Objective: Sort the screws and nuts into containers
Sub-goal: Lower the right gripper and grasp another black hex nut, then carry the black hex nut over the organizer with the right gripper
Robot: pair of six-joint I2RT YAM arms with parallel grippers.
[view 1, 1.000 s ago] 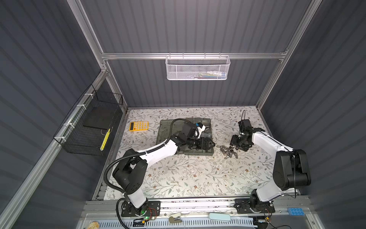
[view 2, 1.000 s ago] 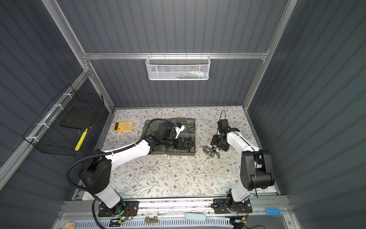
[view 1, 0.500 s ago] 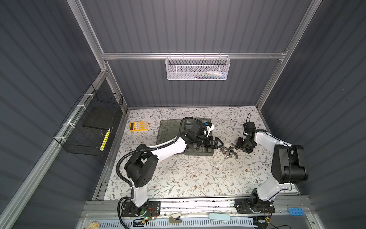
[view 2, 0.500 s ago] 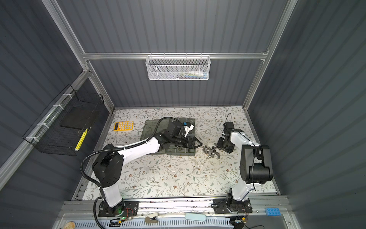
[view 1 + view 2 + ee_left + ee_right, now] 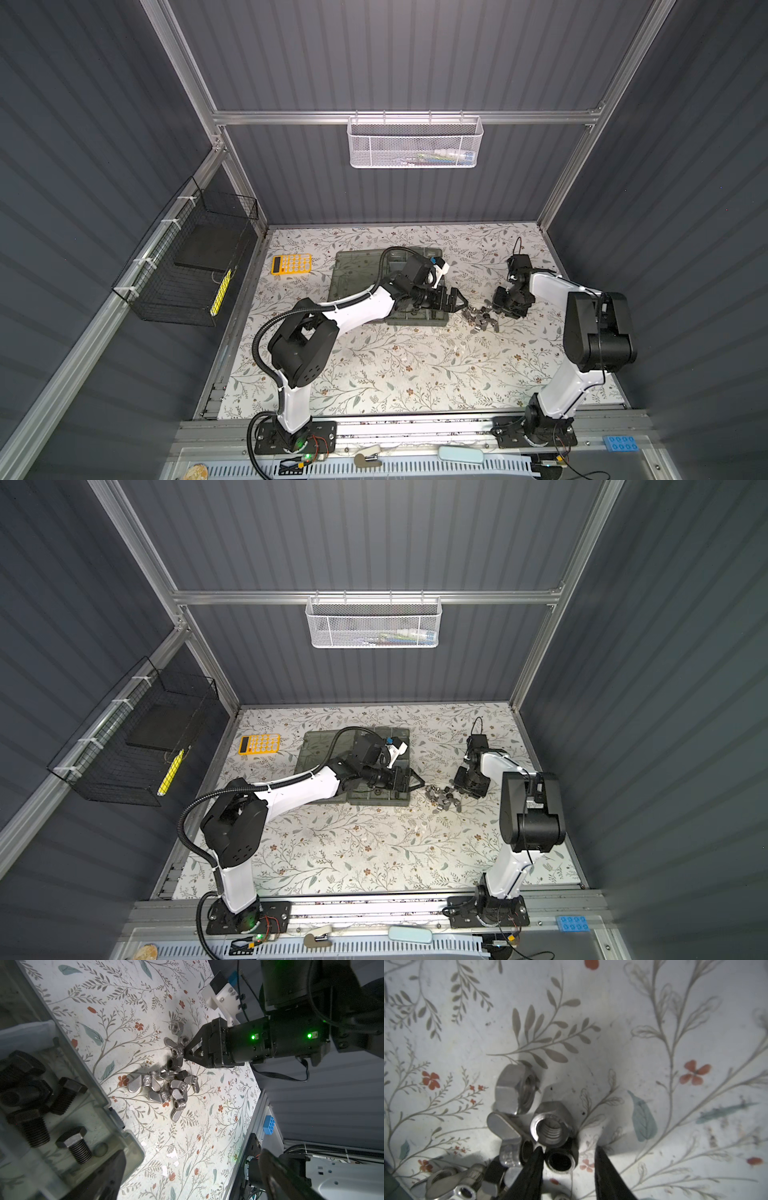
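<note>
A pile of nuts [image 5: 478, 318] [image 5: 442, 796], silver wing nuts and hex nuts with some black ones, lies on the floral mat right of the organizer case [image 5: 415, 321]. My right gripper [image 5: 568, 1149] is down at the pile's far edge, open, its jaws straddling a black nut [image 5: 560, 1160]. One finger [image 5: 533, 1167] touches that nut; the other stands apart. Two silver hex nuts [image 5: 550, 1126] lie just beyond. Black screws [image 5: 33, 1128] rest in the containers [image 5: 99, 1109]. My left gripper [image 5: 192, 1153] [image 5: 459, 300] hovers open and empty at the case's right edge.
The case's flat lid [image 5: 357, 274] lies open to the left. A yellow calculator [image 5: 291, 264] sits at the mat's back left. A black wire basket [image 5: 187, 266] hangs on the left wall, a white mesh basket [image 5: 415, 141] on the back rail.
My left gripper shifted slightly right at the case's right edge beside the pile. My right gripper dropped onto the pile and its jaws narrowed around the black nut.
</note>
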